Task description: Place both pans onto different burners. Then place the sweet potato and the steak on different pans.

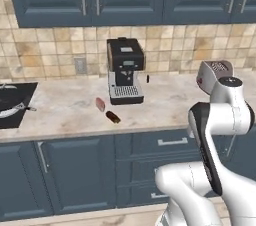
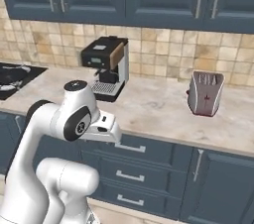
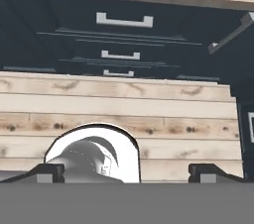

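**Arm parked low, food waiting mid-counter**

Kitchen with dark blue cabinets, tan tiled backsplash and a pale marbled stone counter (image 1: pixel 65 112). A black glass cooktop (image 1: pixel 15 104) sits at the far left end; something dark and round rests on it, possibly a pan, too cropped to tell. A black espresso machine (image 1: pixel 125 70) stands against the wall, a silver-red toaster (image 2: pixel 205 93) well to its right.

The small flat pinkish-red steak (image 1: pixel 100 104) and the small oblong brown sweet potato (image 1: pixel 113 116) lie near each other in front of the machine, apart, close to the counter's front edge.

Handling, judged: steak soft, limp, likely slick; best pinched across its narrow width from above. Sweet potato firm, rounded, apt to roll; grip across its short axis.

The two-finger gripper (image 3: pixel 126 171) points down at the wood floor and drawer fronts, jaws spread wide, empty.

Room: open counter lies between food and cooktop; the espresso machine crowds the rear, and the front edge is a drop risk.
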Controlling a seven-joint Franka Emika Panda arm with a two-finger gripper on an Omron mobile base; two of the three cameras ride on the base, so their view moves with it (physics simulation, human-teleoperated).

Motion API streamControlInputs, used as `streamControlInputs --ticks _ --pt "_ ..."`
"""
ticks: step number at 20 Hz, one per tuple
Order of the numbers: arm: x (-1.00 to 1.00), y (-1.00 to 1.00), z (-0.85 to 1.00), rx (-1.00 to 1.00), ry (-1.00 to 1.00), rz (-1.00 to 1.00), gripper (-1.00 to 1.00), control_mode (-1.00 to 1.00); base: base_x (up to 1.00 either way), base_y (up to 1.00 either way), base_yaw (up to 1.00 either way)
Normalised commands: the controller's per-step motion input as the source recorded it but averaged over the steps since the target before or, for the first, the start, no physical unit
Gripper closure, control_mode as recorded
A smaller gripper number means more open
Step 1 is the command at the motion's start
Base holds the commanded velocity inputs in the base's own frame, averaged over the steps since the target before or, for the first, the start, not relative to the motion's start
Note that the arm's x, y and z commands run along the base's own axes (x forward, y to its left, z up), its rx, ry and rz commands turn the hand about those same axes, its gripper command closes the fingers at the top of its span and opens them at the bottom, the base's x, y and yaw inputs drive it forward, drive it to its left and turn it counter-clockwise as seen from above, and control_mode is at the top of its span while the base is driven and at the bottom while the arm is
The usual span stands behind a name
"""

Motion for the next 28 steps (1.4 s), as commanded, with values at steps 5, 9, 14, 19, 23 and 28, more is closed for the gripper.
streamControlInputs --ticks 5,9,14,19,23,28 --pt "0.00 0.00 0.00 0.00 0.00 0.00 -1.00 1.00 -0.02 0.98 -0.02" --pt "0.00 0.00 0.00 0.00 0.00 0.00 -1.00 1.00 0.00 0.84 -0.06" --pt "0.00 0.00 0.00 0.00 0.00 0.00 -1.00 1.00 0.24 0.32 -0.14" --pt "0.00 0.00 0.00 0.00 0.00 0.00 -1.00 1.00 0.49 -0.05 -0.02" --pt "0.00 0.00 0.00 0.00 0.00 0.00 -1.00 1.00 0.54 0.02 0.00" --pt "0.00 0.00 0.00 0.00 0.00 0.00 -1.00 1.00 0.50 0.08 0.00"
